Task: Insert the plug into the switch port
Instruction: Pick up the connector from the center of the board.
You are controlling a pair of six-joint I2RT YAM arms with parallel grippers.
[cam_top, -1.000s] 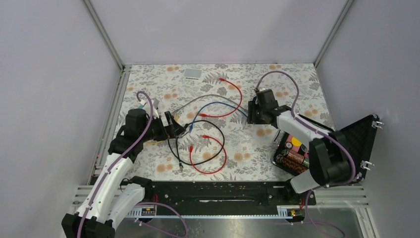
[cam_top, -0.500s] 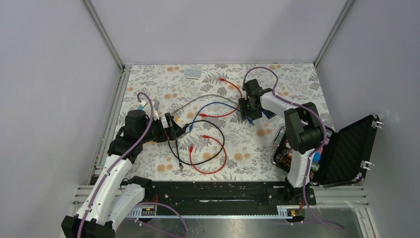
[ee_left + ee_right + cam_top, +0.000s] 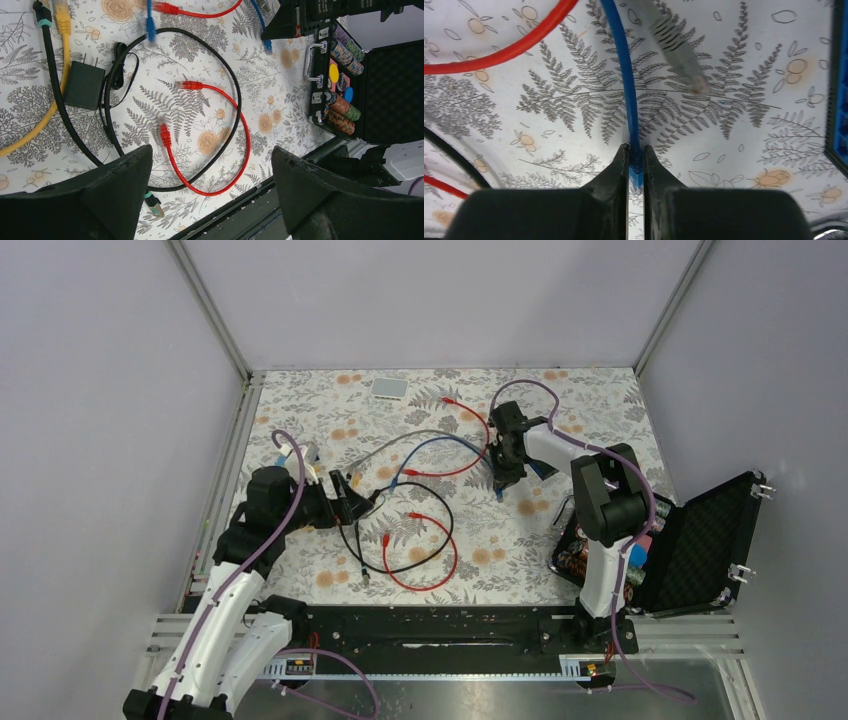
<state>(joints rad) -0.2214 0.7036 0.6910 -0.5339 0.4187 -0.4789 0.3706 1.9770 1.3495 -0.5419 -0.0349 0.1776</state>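
Note:
The switch is a flat black box whose blue-edged side shows at the right edge of the right wrist view (image 3: pixel 838 100). In the top view (image 3: pixel 541 469) the right arm covers most of it. My right gripper (image 3: pixel 636 150) is shut on the plug end of the blue cable (image 3: pixel 624 75), low over the cloth just left of the switch (image 3: pixel 500 480). The blue cable's other plug (image 3: pixel 150 30) lies near the left arm. My left gripper (image 3: pixel 212 195) is open and empty above a red cable loop (image 3: pixel 240 150), at the table's left (image 3: pixel 352 502).
A grey plug (image 3: pixel 684 60) lies beside the blue cable. Red, black and yellow (image 3: pixel 60 55) cables cross the cloth, with a small black adapter block (image 3: pixel 84 85). An open black case with chips (image 3: pixel 690 540) stands at right. A small white box (image 3: pixel 390 388) sits at the back.
My right arm has folded in, and its gripper has moved left and down to the end of the blue cable. My left arm has hardly moved.

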